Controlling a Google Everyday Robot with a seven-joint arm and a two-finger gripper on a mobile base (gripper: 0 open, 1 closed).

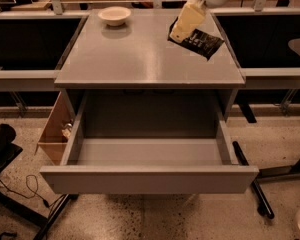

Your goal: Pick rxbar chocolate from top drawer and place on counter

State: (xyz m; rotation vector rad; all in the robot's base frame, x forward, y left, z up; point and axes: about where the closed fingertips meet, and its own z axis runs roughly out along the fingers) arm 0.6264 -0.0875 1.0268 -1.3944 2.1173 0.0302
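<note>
The rxbar chocolate (201,42), a flat black wrapper with pale lettering, hangs tilted over the right rear part of the grey counter (140,54). My gripper (179,33), with cream fingers (189,18) coming down from the top edge, is shut on the bar's left end. The top drawer (150,180) is pulled fully out below the counter, and its inside shows nothing in it.
A white bowl (114,15) sits at the counter's back left. A brown open box (55,130) hangs beside the drawer's left side. Black chair legs (254,189) stand on the floor at the right, a dark seat (1,144) and cables at the left.
</note>
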